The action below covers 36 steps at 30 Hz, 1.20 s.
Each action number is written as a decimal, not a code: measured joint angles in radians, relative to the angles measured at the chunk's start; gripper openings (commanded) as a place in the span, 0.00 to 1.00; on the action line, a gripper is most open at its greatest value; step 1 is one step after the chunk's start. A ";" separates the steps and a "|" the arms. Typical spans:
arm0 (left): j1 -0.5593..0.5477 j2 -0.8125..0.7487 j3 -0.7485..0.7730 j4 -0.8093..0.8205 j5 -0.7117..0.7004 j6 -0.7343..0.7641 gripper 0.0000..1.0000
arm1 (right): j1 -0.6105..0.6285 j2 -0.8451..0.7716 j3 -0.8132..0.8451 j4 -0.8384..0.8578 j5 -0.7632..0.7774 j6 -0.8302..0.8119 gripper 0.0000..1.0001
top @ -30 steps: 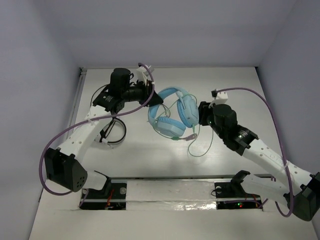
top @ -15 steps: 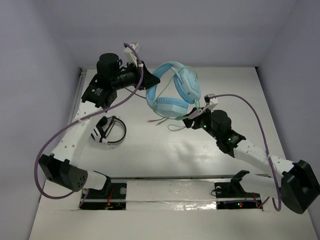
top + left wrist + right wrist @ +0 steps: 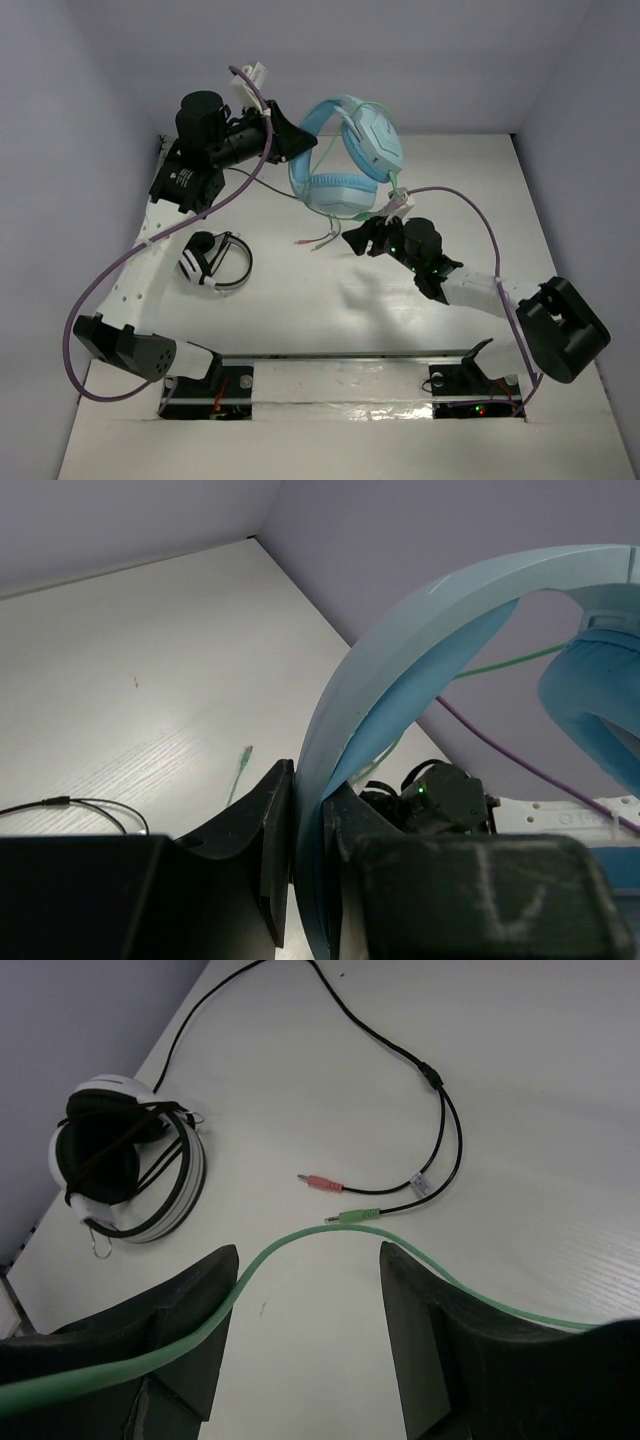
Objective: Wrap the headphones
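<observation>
The light blue headphones (image 3: 350, 160) hang in the air at the back middle. My left gripper (image 3: 290, 140) is shut on their wide band (image 3: 400, 660); one padded cup (image 3: 590, 700) shows at the right of the left wrist view. The thin pale green cable (image 3: 396, 185) runs down from the cups to my right gripper (image 3: 357, 240). The right gripper (image 3: 308, 1260) is open well above the table. The green cable (image 3: 300, 1235) lies loosely across both of its fingers and is not pinched.
Smaller black-and-white headphones (image 3: 215, 262) lie on the table at the left, also in the right wrist view (image 3: 125, 1165). Their black cable (image 3: 440, 1130) ends in a pink plug (image 3: 320, 1182) and a green plug (image 3: 352, 1217) just ahead of the right gripper.
My left gripper has lifted the blue headphones higher and toward the back left. My right gripper has swung left and low under them, and the green cable now lies across its open fingers.
</observation>
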 measured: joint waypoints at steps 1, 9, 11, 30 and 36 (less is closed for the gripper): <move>0.000 0.001 0.003 -0.001 -0.002 -0.003 0.00 | 0.000 0.013 0.002 0.008 0.002 -0.001 0.64; 0.000 0.002 0.014 -0.001 -0.011 -0.052 0.00 | 0.000 0.123 0.010 0.139 0.014 -0.009 0.63; 0.000 0.006 0.024 -0.011 -0.011 -0.060 0.00 | 0.000 0.157 0.025 0.159 0.019 -0.019 0.63; 0.000 0.034 0.098 -0.067 -0.010 -0.103 0.00 | 0.008 0.416 0.156 0.293 0.156 -0.119 0.54; 0.000 0.035 0.133 -0.090 -0.021 -0.104 0.00 | 0.037 0.237 -0.048 0.376 0.249 -0.088 0.55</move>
